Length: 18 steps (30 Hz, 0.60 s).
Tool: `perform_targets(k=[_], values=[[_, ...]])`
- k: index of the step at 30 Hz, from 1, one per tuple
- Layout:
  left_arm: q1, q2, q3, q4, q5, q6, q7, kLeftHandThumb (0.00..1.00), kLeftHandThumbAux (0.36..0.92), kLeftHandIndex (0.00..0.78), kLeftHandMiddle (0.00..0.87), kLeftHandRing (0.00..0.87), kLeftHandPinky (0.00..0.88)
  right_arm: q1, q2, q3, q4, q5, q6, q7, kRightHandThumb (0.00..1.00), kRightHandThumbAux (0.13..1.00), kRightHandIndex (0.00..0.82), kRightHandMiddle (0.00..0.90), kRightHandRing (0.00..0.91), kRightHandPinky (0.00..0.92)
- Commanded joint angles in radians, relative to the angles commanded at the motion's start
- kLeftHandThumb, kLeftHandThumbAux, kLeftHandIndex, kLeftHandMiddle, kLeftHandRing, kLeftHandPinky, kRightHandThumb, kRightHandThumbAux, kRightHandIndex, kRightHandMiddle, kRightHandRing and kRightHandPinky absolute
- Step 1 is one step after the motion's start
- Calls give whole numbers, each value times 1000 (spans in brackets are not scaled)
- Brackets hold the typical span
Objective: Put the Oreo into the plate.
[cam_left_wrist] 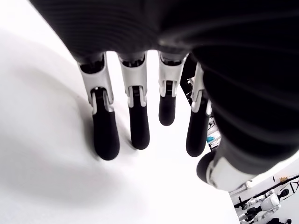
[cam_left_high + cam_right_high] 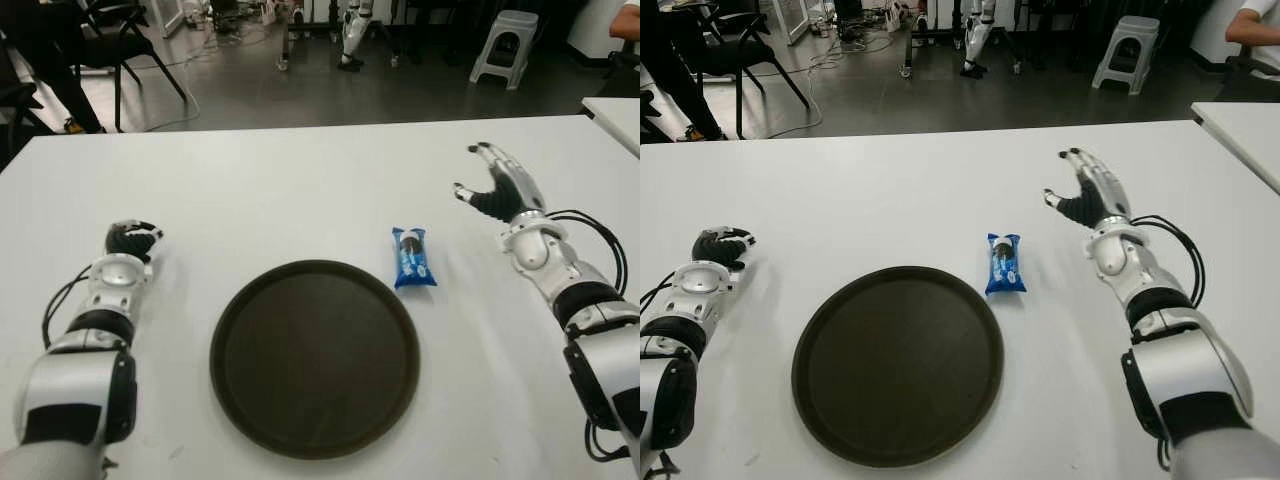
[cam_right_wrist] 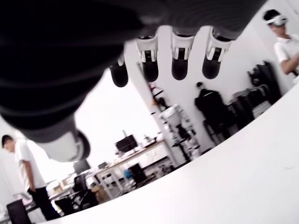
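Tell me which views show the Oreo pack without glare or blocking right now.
Left eye view: Oreo pack evenly lit beside the plate, no glare. Right eye view: the same. Right wrist view: the open right hand is a dark silhouette against bright background; no pack. Left wrist view: left hand over washed-out white table.

A robotics lab. Behind the white surface (image 2: 300,190) stand robot legs (image 2: 352,35). Floor cables (image 2: 190,75), a stool (image 2: 505,45) and chairs (image 2: 120,40) surround them.
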Motion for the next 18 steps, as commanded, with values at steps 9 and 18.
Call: perform_targets(k=[9,18], values=[[-2,-1,15,0,-14,2,-4,684,717,406,193,196,191,-12,-7,69,1,-63,-4,-37,348,526,0,0,0,2],[-3,-1,11,-2,-12,3,-12,683,719,404,169,179,182,-4,3,101,5,-88,12,-54,378,532,0,0,0,7]])
